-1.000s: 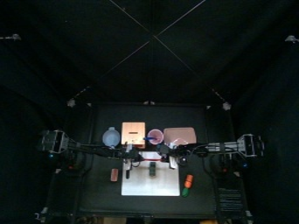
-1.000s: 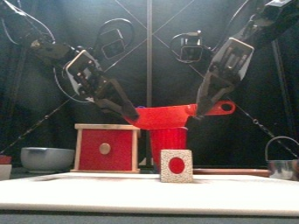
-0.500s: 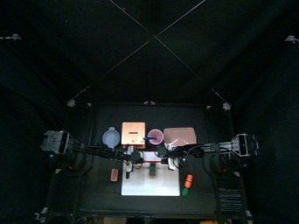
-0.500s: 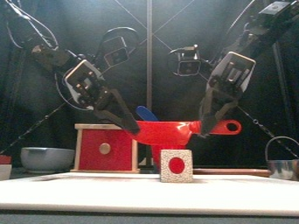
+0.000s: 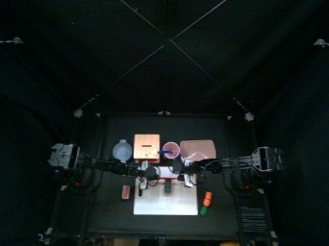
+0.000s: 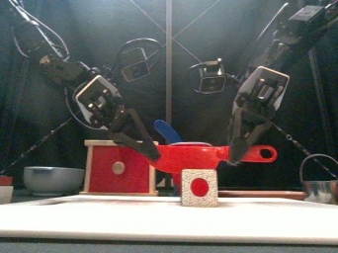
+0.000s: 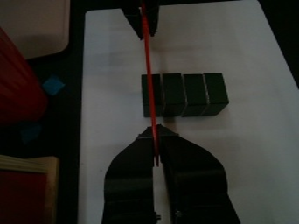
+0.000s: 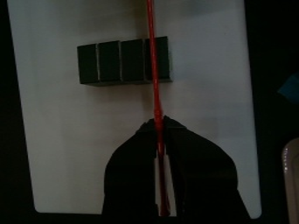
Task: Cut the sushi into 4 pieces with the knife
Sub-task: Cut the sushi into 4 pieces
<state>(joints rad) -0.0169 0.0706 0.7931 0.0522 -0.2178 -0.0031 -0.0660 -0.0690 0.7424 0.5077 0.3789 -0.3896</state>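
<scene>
The sushi roll, dark green blocks in a row, lies on the white cutting board with its white and red end facing front. Both grippers hold one red knife level just above it. My left gripper is shut on the blade's tip end, and my right gripper is shut near the looped handle. In the right wrist view the knife crosses over the roll's end block, beside the seam. In the left wrist view the blade crosses the roll near one end.
Behind the board stand a wooden box, a red cup holding a blue knife, a pink tray and a blue-grey bowl. An orange toy lies right of the board. A metal pot stands far right.
Both grippers have come down together, bringing the red knife from well above the roll to just over its top.
</scene>
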